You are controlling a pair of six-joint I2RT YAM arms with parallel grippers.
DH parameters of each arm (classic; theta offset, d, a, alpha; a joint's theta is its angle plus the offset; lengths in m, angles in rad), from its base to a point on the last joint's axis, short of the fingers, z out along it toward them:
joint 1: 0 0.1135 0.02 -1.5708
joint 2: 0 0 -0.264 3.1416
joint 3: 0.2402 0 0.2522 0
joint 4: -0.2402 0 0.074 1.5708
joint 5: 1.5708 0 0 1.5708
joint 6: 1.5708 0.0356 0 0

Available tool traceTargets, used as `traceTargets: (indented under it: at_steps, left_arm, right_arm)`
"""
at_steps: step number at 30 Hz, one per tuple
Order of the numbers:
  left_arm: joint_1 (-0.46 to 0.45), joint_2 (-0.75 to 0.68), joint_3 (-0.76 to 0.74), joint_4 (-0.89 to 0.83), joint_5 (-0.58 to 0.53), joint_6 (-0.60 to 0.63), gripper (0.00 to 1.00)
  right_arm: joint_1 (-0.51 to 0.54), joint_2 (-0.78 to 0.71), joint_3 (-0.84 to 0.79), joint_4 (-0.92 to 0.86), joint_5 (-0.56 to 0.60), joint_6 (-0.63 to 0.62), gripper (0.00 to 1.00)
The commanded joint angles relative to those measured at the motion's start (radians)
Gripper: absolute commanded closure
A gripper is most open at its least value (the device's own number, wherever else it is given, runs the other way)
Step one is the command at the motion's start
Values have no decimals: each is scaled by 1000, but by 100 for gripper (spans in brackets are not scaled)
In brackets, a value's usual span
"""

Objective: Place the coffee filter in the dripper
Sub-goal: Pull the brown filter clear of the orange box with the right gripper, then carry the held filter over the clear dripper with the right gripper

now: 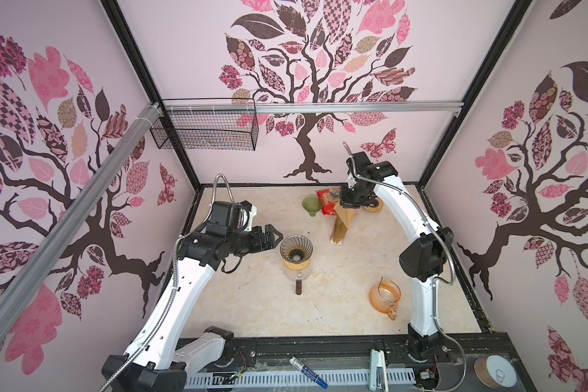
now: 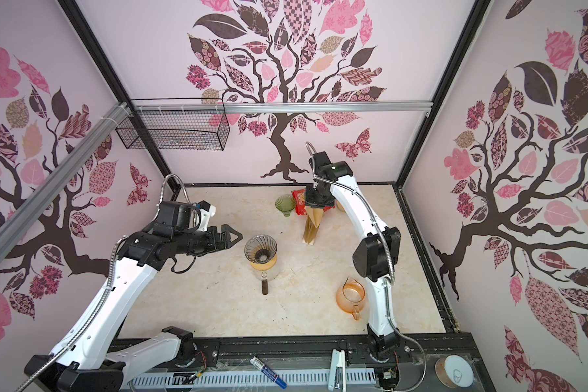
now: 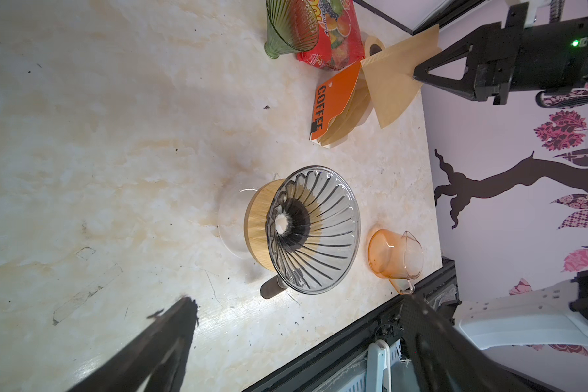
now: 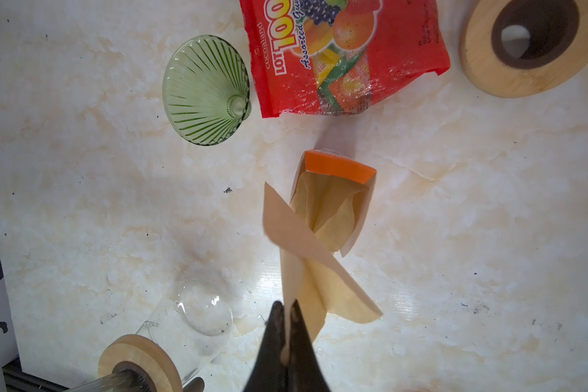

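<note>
My right arm reaches to the back of the worktop (image 1: 252,305), wrist turned down, right fingers (image 4: 280,319) pinched on one edge of the coffee filter (image 4: 319,271). The filter hangs partly open below them, its long axis running down toward the filter pack (image 4: 340,168) beneath. My left fingers (image 1: 275,235) stand wide and level, aimed at the dripper (image 1: 296,246) just ahead of them.

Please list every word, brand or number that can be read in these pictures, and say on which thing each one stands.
"COFFEE": on the orange card of the filter pack.
"cocoaland": on the red candy bag.
"LOT 100": on the same bag, in big letters.
"Assorted Gu...": on the same bag; the rest is not visible.
Small print on the bag's side: too small to read.
Label on the marker pen: too small to read.
</note>
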Motion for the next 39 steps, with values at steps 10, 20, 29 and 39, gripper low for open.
traceTargets:
  at_steps: [10, 20, 29, 39]
  left_arm:
    - [4, -18, -24, 15, 1, -4, 3]
    - [4, -5, 17, -38, -34, 1, 3]
    - [3, -9, 30, -79, -90, -13, 3]
    - [3, -26, 32, -136, -185, -28, 3]
  right_arm:
    - [17, -111, 129, -74, -92, 25, 100]
    - [106, -139, 256, -165, -132, 32, 100]
    - [271, -181, 254, -226, -62, 27, 100]
    - [442, -167, 186, -259, 18, 35, 100]
